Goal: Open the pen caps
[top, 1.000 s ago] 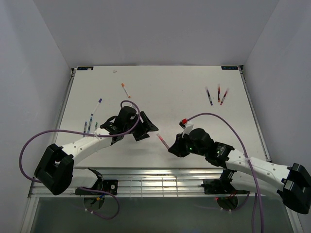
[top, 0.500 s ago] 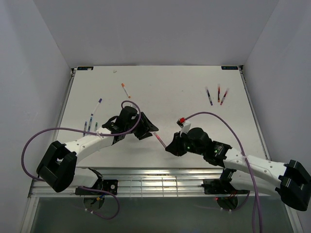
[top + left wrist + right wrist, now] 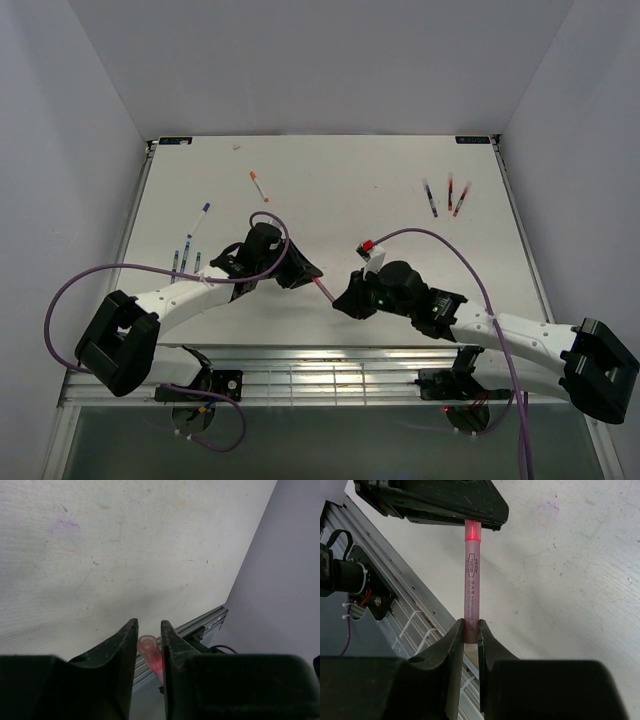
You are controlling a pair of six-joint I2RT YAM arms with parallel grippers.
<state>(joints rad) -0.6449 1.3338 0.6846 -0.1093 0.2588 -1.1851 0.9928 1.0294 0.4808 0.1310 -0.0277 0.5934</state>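
Note:
A pink-red pen (image 3: 326, 290) hangs above the table's near middle, between the two grippers. My right gripper (image 3: 470, 625) is shut on the lower barrel of the pen (image 3: 471, 580). In the right wrist view the pen's glowing red cap (image 3: 472, 531) runs up into the black left gripper (image 3: 435, 502). In the left wrist view the pale pink pen cap (image 3: 149, 647) sits in the narrow gap of my left gripper (image 3: 148, 625), with the fingers still closing on it. From above, the left gripper (image 3: 305, 272) and right gripper (image 3: 345, 300) face each other along the pen.
More pens lie on the white table: an orange-tipped one (image 3: 259, 185) at the back, a blue-tipped one (image 3: 203, 215) and a short row (image 3: 185, 260) at the left, three (image 3: 447, 195) at the back right. A metal rail (image 3: 300, 375) edges the near side.
The right arm has carried the pen leftward to the left gripper. The left gripper's jaws have narrowed from wide open around the cap.

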